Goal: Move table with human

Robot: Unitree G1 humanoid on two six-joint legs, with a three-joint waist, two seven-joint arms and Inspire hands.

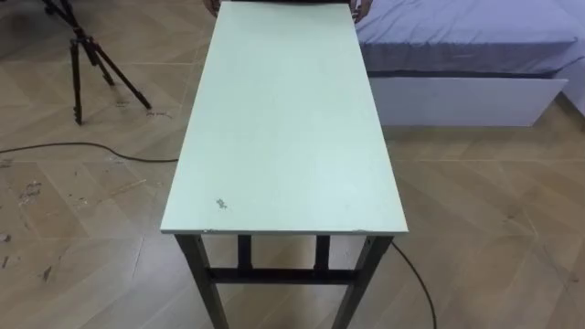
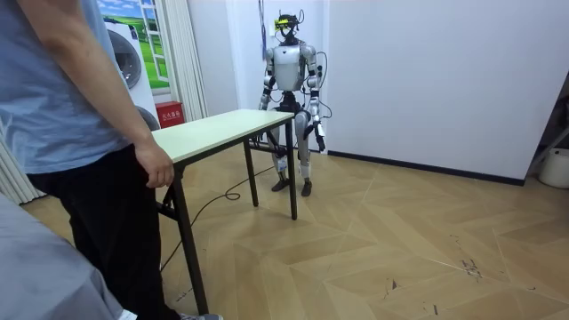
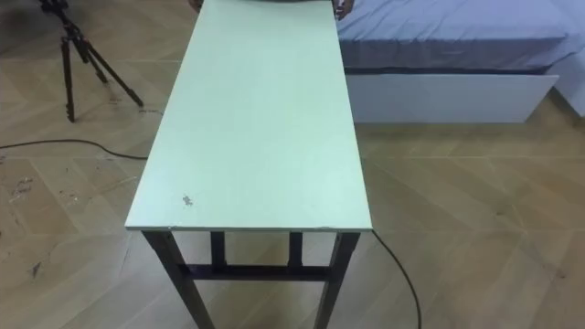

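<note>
A long table [image 1: 283,119] with a pale green top and dark metal legs stretches away from me, its near short edge in the lower part of my view. At its far end a person's hands [image 1: 361,9] grip the two corners. In the room view the person [image 2: 80,133] stands at the table's [image 2: 222,129] near end with a hand [image 2: 156,167] on its edge. I stand upright at the other end, close to it. My left hand [image 2: 320,142] hangs at my side, off the table. My right arm hangs beside the table corner.
A bed [image 1: 466,46] with a white base stands right of the table's far half. A black tripod [image 1: 87,55] stands on the wooden floor to the left, with a cable [image 1: 82,151] running across the floor in front of it. Another cable [image 1: 416,274] curves under the table's near right leg.
</note>
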